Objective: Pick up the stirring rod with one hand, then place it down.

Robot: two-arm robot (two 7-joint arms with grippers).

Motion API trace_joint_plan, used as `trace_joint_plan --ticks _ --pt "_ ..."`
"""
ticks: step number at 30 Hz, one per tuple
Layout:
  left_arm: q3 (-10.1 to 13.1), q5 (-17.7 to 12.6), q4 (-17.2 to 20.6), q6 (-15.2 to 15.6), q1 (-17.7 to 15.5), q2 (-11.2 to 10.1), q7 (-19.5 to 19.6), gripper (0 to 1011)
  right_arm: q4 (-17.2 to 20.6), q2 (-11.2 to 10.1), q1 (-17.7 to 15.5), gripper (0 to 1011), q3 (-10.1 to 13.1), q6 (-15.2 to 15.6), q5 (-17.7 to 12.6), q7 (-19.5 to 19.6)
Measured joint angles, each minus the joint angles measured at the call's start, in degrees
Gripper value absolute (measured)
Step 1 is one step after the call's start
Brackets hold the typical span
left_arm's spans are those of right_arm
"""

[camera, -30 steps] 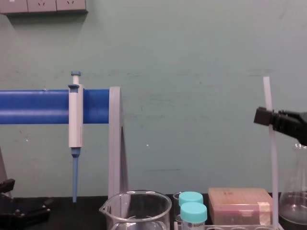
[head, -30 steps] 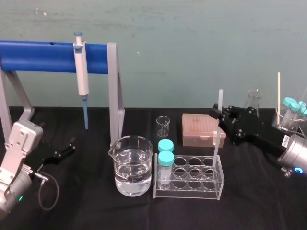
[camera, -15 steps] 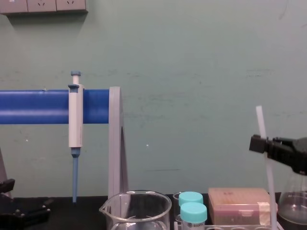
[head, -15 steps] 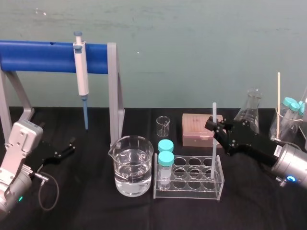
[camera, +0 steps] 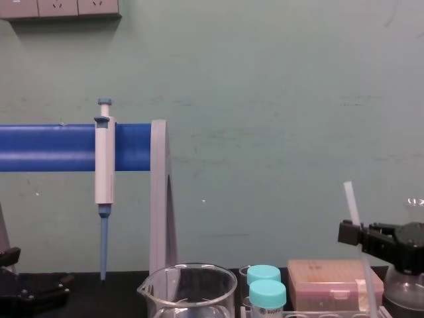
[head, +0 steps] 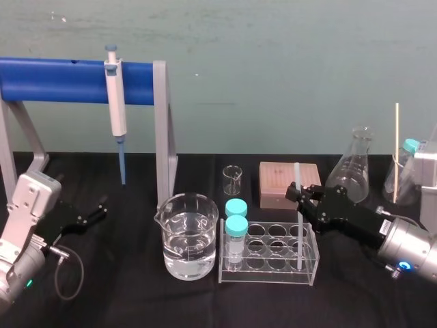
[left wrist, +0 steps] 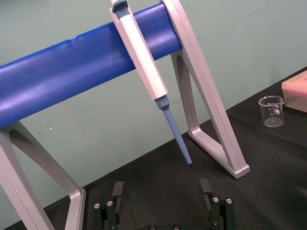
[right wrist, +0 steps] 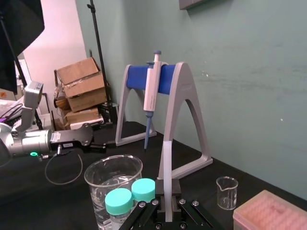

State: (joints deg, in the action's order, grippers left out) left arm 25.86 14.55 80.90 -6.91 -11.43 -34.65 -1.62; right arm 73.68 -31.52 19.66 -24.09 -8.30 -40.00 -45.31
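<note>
The stirring rod (head: pixel 298 174) is thin and translucent white, and it stands nearly upright with its top leaning slightly left. My right gripper (head: pixel 298 193) is shut on it below its top. The rod's lower end reaches down into a right-hand cell of the clear tube rack (head: pixel 268 277). The chest view shows the rod (camera: pixel 349 199) rising above the black right gripper (camera: pixel 354 233). In the right wrist view the rod (right wrist: pixel 167 163) is pinched in the gripper (right wrist: pixel 168 201). My left gripper (left wrist: pixel 160 191) rests open and holds nothing at the table's left (head: pixel 95 210).
A water-filled beaker (head: pixel 190 236) stands left of the rack, which holds two teal-capped tubes (head: pixel 236 222). Behind are a small beaker (head: pixel 232 179), a tan tip box (head: pixel 280 181) and a flask (head: pixel 354 164). A pipette (head: pixel 116 102) hangs on the blue stand (head: pixel 61 80).
My right gripper has come down and a little to the left with the rod. The rod's lower end has sunk deeper into the rack. The left arm has not moved.
</note>
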Motion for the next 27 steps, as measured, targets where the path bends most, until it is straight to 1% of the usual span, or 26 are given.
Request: trace_joint_plan --ticks 10,20,27 --pt "0.00 0.00 0.00 0.00 0.00 0.00 0.00 1000 -1.25 0.59 0.16 71 -0.37 0.49 0.92 0.81" --pt "0.00 0.00 0.00 0.00 0.00 0.00 0.00 1000 -1.76 0.88 0.28 71 -0.41 -0.21 2.27 1.29" --pt "0.00 0.00 0.00 0.00 0.00 0.00 0.00 1000 -1.81 0.94 0.16 71 -0.41 -0.27 2.62 1.19"
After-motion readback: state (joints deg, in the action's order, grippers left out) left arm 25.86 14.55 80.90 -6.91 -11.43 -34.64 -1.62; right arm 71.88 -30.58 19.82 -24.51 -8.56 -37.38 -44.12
